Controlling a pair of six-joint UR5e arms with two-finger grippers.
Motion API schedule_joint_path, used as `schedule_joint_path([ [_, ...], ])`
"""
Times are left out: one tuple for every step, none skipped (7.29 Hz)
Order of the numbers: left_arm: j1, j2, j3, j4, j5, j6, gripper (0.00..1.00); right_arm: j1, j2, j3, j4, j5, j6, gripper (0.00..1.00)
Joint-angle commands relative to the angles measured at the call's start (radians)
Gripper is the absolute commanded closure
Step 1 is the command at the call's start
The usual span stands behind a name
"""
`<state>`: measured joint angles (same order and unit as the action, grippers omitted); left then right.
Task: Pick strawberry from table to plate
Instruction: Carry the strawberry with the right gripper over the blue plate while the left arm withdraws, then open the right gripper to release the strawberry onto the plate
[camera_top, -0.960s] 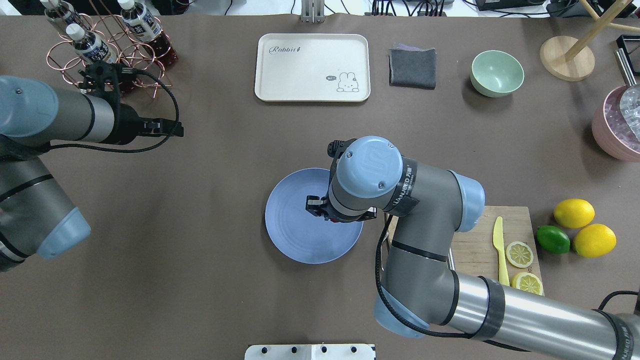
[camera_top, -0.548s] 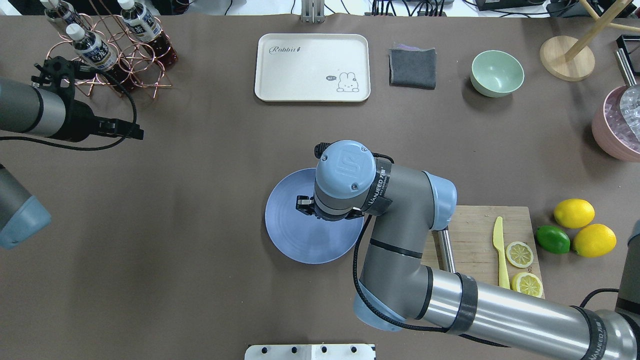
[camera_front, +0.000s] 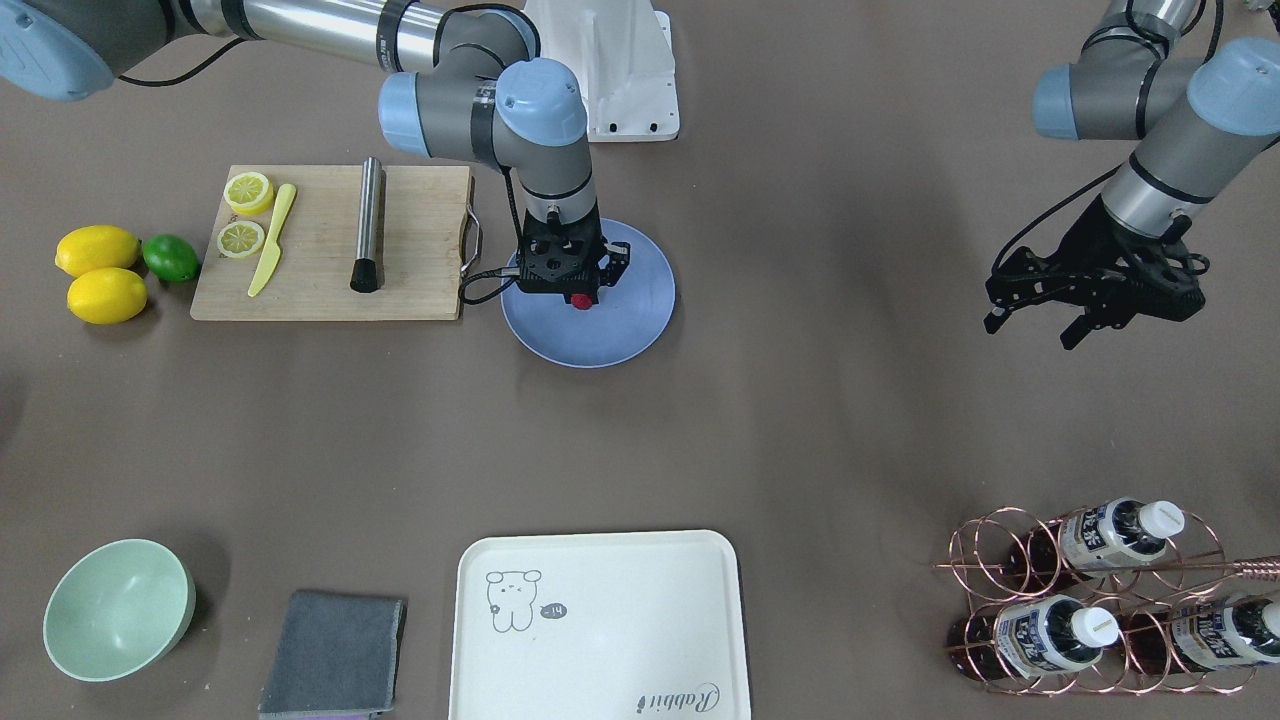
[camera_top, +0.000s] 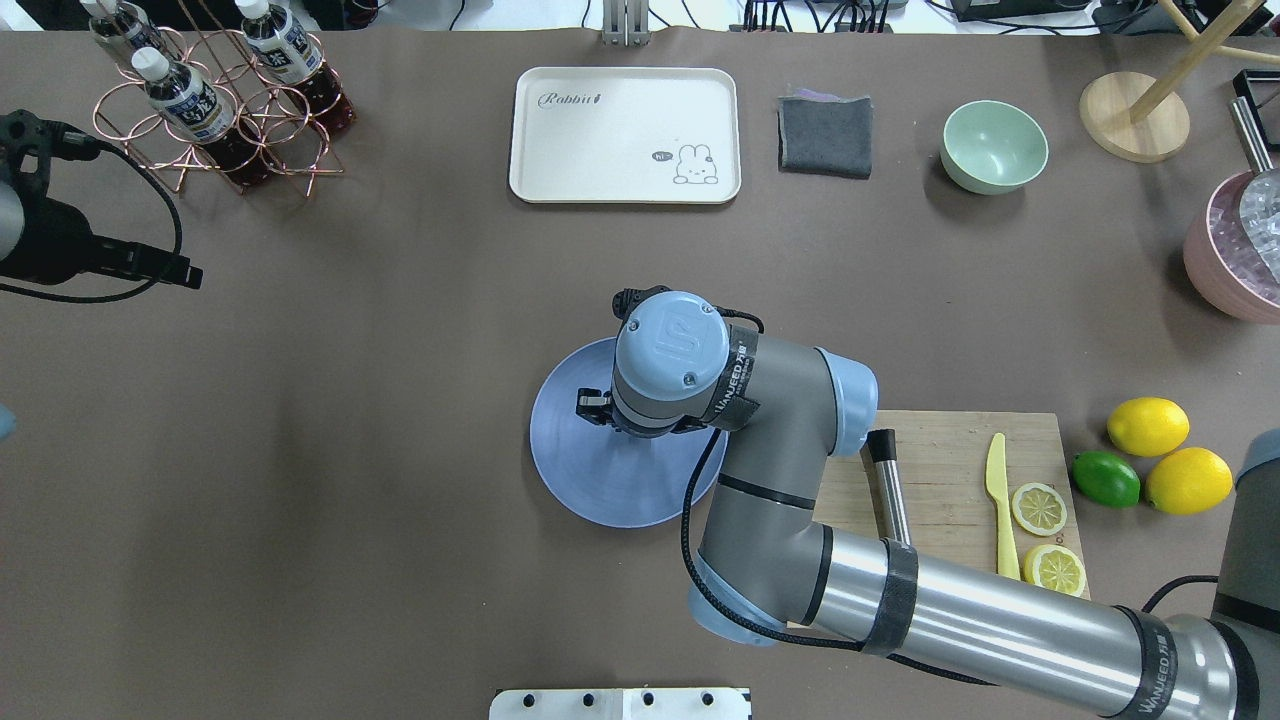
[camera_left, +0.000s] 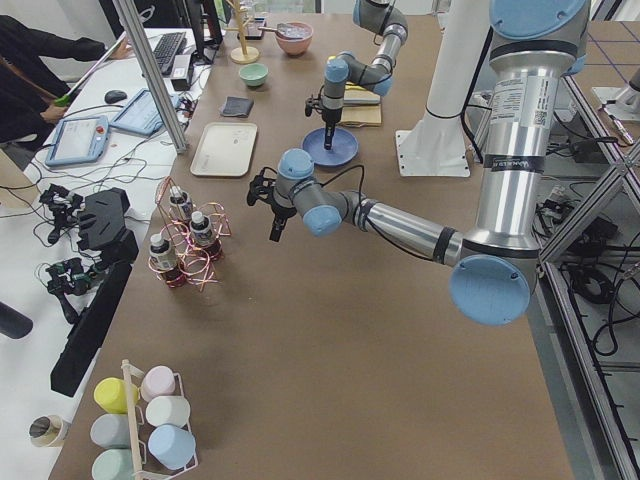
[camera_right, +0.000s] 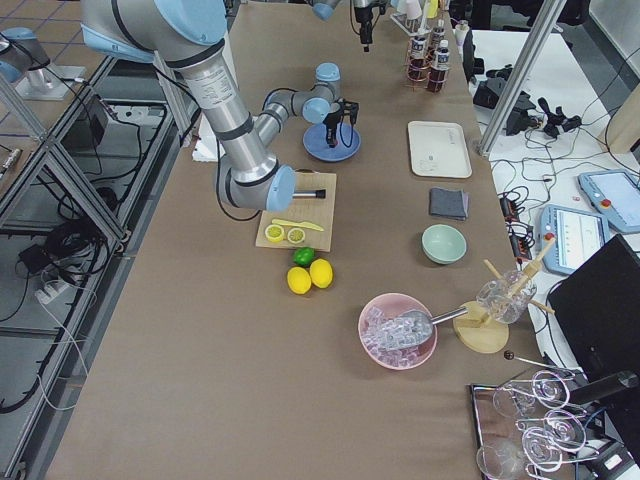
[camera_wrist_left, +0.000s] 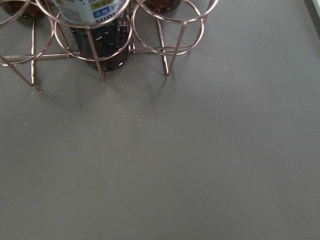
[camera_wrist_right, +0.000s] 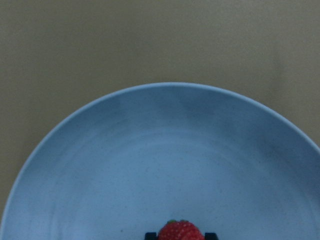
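The strawberry (camera_front: 580, 299) is small, red and bumpy. It hangs low over the middle of the blue-lavender plate (camera_front: 625, 330), held between the fingers of my right gripper (camera_front: 580, 296). The right wrist view shows the strawberry (camera_wrist_right: 181, 232) at its bottom edge, between two black fingertips (camera_wrist_right: 150, 235), with the plate (camera_wrist_right: 150, 150) below. From overhead, the right wrist hides the berry above the plate (camera_top: 600, 485). My left gripper (camera_front: 1030, 328) hovers open far off over bare table (camera_front: 820, 420), near the bottle rack.
A wooden cutting board (camera_front: 420, 250) beside the plate carries lemon slices, a yellow knife and a metal rod. Two lemons and a lime (camera_front: 170, 257) lie past it. Along the far edge stand a cream tray (camera_front: 600, 620), grey cloth (camera_front: 330, 650), green bowl (camera_front: 115, 608) and copper bottle rack (camera_front: 1090, 600).
My right arm has come down, carrying the strawberry closer to the plate. The left arm has drawn back to the left, away from the table's middle.
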<state>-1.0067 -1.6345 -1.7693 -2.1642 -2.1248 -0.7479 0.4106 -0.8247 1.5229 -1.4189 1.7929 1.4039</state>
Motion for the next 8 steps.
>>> schedule_joint_path([
  [-0.010, 0.008, 0.001, 0.001, -0.009, 0.018, 0.02, 0.010, 0.010, 0.040, -0.008, 0.009, 0.035, 0.00],
  [-0.012, 0.011, -0.001, 0.001, -0.011, 0.019, 0.02, 0.037, 0.000, 0.096, -0.070, 0.046, 0.033, 0.00],
  [-0.019, 0.025, -0.004, 0.003, -0.026, 0.021, 0.02, 0.097, -0.010, 0.185, -0.189, 0.128, 0.021, 0.00],
  [-0.041, 0.033, -0.009, 0.018, -0.056, 0.051, 0.02, 0.167, -0.045, 0.266, -0.293, 0.191, 0.003, 0.00],
  [-0.068, 0.056, -0.024, 0.046, -0.116, 0.100, 0.02, 0.269, -0.129, 0.349, -0.377, 0.241, -0.117, 0.00],
  [-0.102, 0.097, -0.035, 0.056, -0.122, 0.160, 0.02, 0.372, -0.266, 0.425, -0.412, 0.290, -0.329, 0.00],
  [-0.143, 0.125, -0.035, 0.093, -0.119, 0.262, 0.02, 0.472, -0.404, 0.459, -0.413, 0.310, -0.565, 0.00],
  [-0.202, 0.125, -0.036, 0.175, -0.109, 0.374, 0.02, 0.566, -0.488, 0.432, -0.410, 0.318, -0.767, 0.00],
])
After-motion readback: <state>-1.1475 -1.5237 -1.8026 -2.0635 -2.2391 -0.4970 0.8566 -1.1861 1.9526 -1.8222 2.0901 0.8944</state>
